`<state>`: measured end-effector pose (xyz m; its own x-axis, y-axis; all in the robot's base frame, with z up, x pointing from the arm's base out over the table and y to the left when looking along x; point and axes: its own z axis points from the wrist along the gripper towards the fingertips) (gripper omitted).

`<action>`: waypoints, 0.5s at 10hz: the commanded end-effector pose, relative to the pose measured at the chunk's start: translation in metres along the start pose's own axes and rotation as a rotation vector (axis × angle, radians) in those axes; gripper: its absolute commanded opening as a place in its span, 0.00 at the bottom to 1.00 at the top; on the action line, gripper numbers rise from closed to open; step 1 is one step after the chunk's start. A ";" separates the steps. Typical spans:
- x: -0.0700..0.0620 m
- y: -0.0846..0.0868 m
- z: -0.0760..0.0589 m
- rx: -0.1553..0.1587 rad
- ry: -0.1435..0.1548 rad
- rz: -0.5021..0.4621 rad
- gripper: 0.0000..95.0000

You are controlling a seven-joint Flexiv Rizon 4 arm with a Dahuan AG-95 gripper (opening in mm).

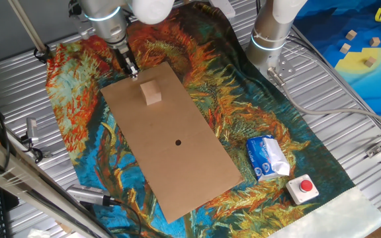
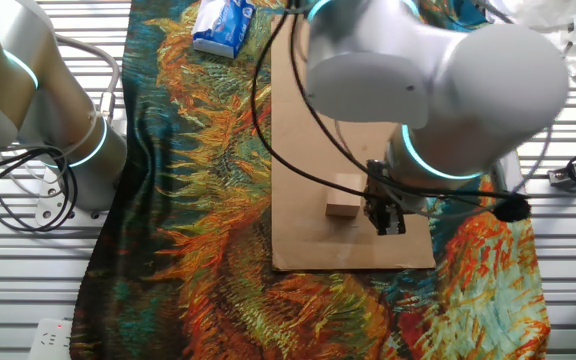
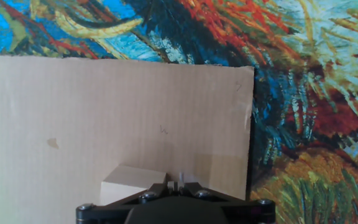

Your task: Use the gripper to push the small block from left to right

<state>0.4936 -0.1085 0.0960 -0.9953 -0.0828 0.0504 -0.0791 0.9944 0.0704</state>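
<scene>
The small block (image 1: 152, 92) is a light-tan wooden cube on the brown cardboard sheet (image 1: 177, 158), near its far end. It also shows in the other fixed view (image 2: 344, 196) and at the bottom of the hand view (image 3: 131, 182). My gripper (image 1: 131, 69) is a narrow black tip under the arm with the cyan ring. It hangs low at the cardboard's far corner, just beside the block with a small gap. In the other fixed view the gripper (image 2: 384, 215) is right of the block. In the hand view its jaws (image 3: 174, 185) are closed together and hold nothing.
The cardboard lies on a colourful painted cloth (image 1: 243, 99). A blue-white packet (image 1: 266, 157) and a red button (image 1: 304, 188) sit on the cloth. A second arm column (image 1: 271, 33) stands at the back. Tiny wooden blocks (image 1: 369, 61) lie on a blue-yellow mat.
</scene>
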 end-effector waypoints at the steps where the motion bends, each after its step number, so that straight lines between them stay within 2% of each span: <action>1: -0.002 0.000 0.001 -0.003 0.001 0.016 0.00; 5: -0.002 0.000 0.001 -0.010 0.003 0.004 0.00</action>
<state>0.4967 -0.1089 0.0939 -0.9953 -0.0812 0.0535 -0.0767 0.9937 0.0813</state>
